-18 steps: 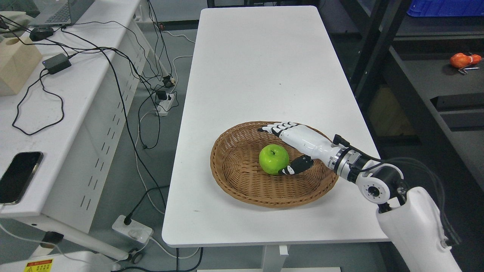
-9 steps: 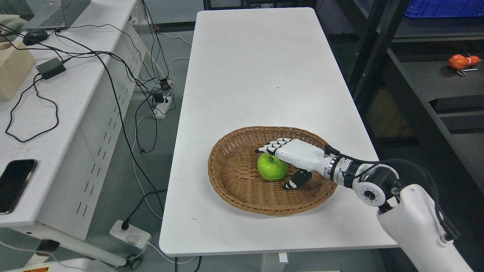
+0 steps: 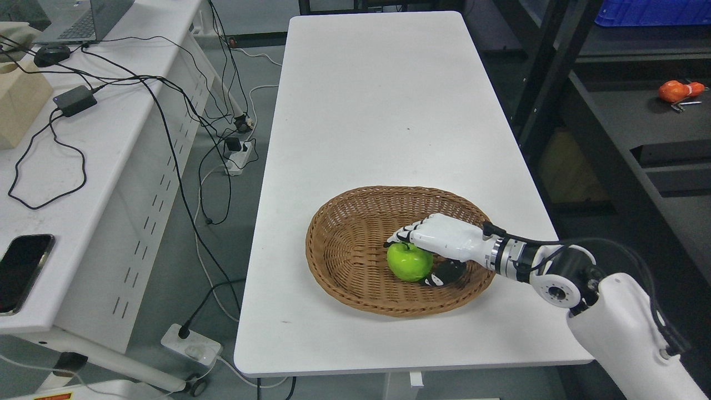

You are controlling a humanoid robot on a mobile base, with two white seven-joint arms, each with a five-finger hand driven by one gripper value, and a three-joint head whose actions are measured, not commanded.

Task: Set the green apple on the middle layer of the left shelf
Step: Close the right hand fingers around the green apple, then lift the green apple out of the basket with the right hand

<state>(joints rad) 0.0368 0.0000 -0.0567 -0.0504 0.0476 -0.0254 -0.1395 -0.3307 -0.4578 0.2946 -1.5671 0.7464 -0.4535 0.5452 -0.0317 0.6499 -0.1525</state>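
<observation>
- A brown wicker basket (image 3: 344,261) sits on the near half of the white surface (image 3: 383,111), slightly right of its middle.
- Inside the basket, toward its right side, lies the green apple (image 3: 408,263), stem up, resting on the woven bottom.
- The right robot hand (image 3: 427,253) reaches into the basket from the right rim. Its white fingers (image 3: 402,233) curl over the top of the apple and the dark thumb (image 3: 444,275) lies at the apple's lower right side, so the hand is closed around the fruit, which sits on the basket floor.
- The white forearm (image 3: 622,328) enters from the lower right corner.
- On the far left, a second white desk (image 3: 111,144) carries a black phone (image 3: 19,272), a power adapter (image 3: 74,100), black cables (image 3: 50,161), a mouse (image 3: 50,54), and part of a laptop (image 3: 89,19).
- Between the two desks, cables and a power strip (image 3: 191,344) lie on the grey floor.
- On the right stands a dark metal shelf (image 3: 639,128), with an orange object (image 3: 675,90) on one layer and a blue bin (image 3: 655,11) at the top edge.
</observation>
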